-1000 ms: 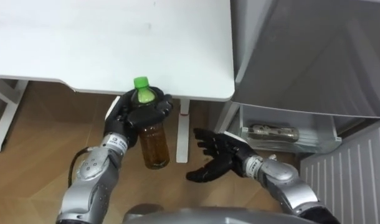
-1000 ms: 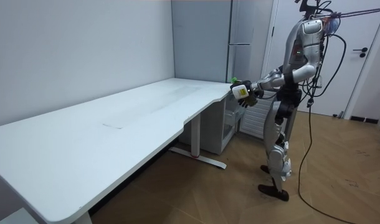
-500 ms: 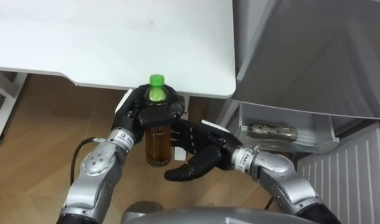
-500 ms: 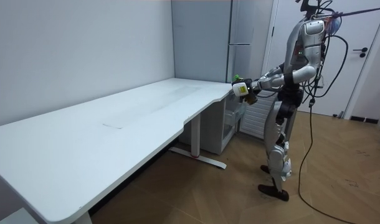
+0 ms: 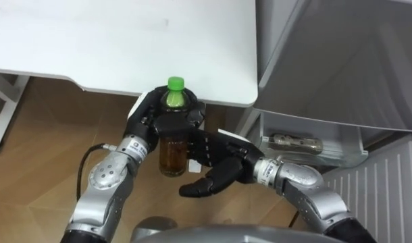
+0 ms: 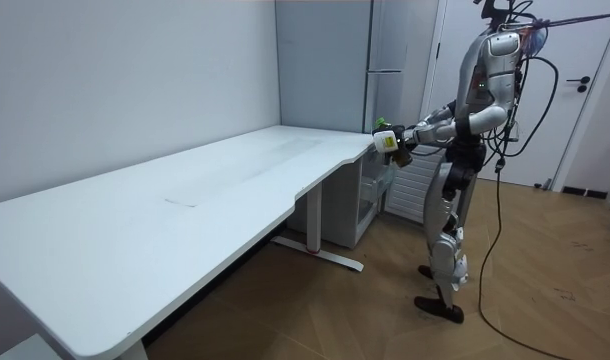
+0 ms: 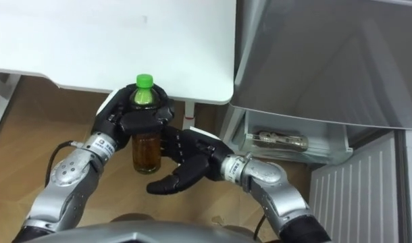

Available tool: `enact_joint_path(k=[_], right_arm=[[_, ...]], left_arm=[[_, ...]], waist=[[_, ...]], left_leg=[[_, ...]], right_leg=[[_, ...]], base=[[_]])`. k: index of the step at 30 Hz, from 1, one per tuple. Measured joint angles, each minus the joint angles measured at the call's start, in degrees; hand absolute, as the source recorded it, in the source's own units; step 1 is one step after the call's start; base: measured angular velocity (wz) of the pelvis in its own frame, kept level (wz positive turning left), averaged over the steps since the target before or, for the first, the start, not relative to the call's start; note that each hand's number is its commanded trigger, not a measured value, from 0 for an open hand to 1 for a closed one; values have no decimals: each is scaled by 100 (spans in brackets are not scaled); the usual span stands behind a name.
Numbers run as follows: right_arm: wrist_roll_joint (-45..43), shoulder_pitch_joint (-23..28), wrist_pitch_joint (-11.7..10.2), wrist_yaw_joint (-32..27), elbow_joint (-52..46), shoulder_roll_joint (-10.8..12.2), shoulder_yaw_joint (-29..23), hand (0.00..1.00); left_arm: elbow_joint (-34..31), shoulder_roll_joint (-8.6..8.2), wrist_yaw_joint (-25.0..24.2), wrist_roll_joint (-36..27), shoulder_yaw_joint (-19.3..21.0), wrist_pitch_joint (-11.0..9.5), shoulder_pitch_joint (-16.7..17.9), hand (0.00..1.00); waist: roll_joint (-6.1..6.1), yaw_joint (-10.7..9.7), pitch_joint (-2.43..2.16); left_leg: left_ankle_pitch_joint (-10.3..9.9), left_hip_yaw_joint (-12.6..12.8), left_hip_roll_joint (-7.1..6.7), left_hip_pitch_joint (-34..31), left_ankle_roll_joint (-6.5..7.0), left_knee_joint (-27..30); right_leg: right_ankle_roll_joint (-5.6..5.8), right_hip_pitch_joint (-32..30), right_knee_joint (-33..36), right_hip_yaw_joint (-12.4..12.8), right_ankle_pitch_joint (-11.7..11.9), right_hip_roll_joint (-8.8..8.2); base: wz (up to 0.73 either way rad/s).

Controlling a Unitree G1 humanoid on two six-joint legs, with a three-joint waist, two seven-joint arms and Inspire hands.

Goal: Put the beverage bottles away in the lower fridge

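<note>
Since the lower fridge (image 5: 341,158) stands open beside the white table (image 5: 125,40), a clean handover matters: the left hand (image 5: 152,123) curls round the tea bottle (image 5: 171,152) near its cap, and the right hand (image 5: 216,160), fingers spread just beside it, should wrap the body before release.

Long white L-shaped tabletop (image 5: 91,40) from 9 to 12 o'clock. Light brown wood-plank floor (image 5: 44,155) at 8 o'clock under it. Room view: white metal table leg (image 6: 312,220) near centre, white door (image 6: 575,120) at 3 o'clock, plain pale grey wall (image 6: 115,80) at 10 o'clock.
</note>
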Motion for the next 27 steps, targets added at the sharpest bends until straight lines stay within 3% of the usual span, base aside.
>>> enact_joint_path(k=[5, 10, 12, 22, 26, 27], right_arm=[[131, 2, 11, -10, 1, -11, 32, 0], [244, 2, 40, -9, 1, -36, 58, 0], [392, 2, 79, -21, 1, -48, 113, 0], [670, 2, 228, -79, 12, -59, 165, 0], [718, 4, 228, -84, 12, -88, 186, 0], [801, 6, 230, -101, 12, -102, 199, 21]], left_arm=[[-2, 78, 10, -1, -76, -88, -2, 100], [-2, 104, 19, 7, -124, -136, -2, 100], [-2, 111, 19, 45, -143, -182, -2, 100], [-2, 188, 18, 158, -249, -196, -42, 100], [-3, 246, 18, 156, -322, -196, -74, 100], [-4, 284, 18, 155, -362, -196, -107, 100]], waist=[[33, -51, 6], [165, -79, -70], [198, -79, -80], [299, -206, -34], [312, -257, -36], [305, -257, -47]], left_leg=[[-1, 24, 0, 9, 3, -33], [-1, 23, -1, 7, 2, -17], [1, 23, 0, 23, 1, -20], [0, 30, -5, 13, 2, -6], [0, 31, -4, 2, 2, -18], [1, 36, -4, -22, 2, -22]], right_leg=[[0, -1, 26, 10, 0, -2], [-1, -1, 41, 31, 1, -4], [-1, 2, 53, 52, 1, -2], [-1, -5, 61, 56, 1, -2], [0, -16, 40, 64, -1, 1], [0, -44, 41, 65, -1, 0]], base=[[-2], [0], [0], [0], [0], [-5]])
